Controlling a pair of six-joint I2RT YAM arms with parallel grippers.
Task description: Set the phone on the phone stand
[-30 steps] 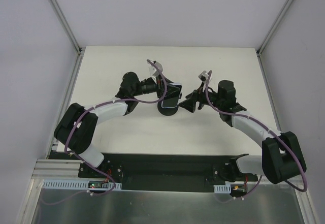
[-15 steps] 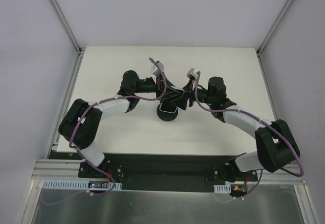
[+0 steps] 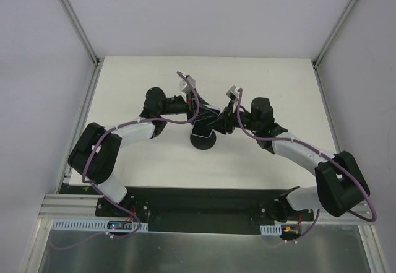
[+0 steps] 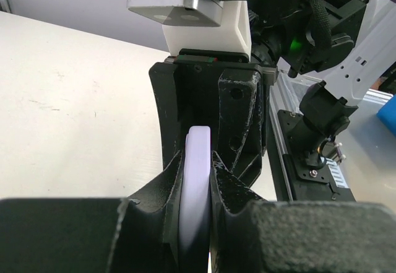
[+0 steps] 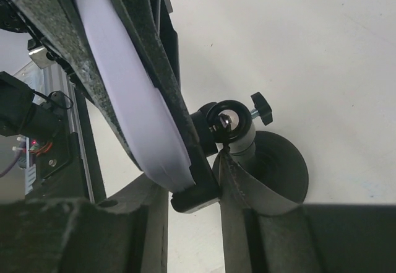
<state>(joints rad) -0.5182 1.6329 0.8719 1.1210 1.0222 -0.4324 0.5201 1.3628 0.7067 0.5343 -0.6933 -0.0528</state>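
My left gripper point(image 3: 199, 114) is shut on the phone point(image 4: 198, 174), whose pale rim shows edge-on between its fingers. In the right wrist view the phone point(image 5: 127, 99) leans on the phone stand, its lower end resting on the bracket's bottom lip point(image 5: 197, 195). The ball joint point(image 5: 226, 122) and round disc base point(image 5: 281, 168) of the stand show behind it. My right gripper point(image 5: 192, 183) hugs the bracket lip from both sides. From above, the stand's base point(image 3: 202, 140) sits between the two grippers, with my right gripper point(image 3: 218, 123) just right of the left one.
The pale table point(image 3: 278, 81) runs to metal frame rails at the left point(image 3: 93, 93) and right edges. The black base plate point(image 3: 198, 200) with the arm mounts lies along the near edge. The two arms meet over the table's middle.
My right gripper has swung left from beside the stand and closed in on its bracket. My left gripper has kept hold of the phone and stayed nearly in place.
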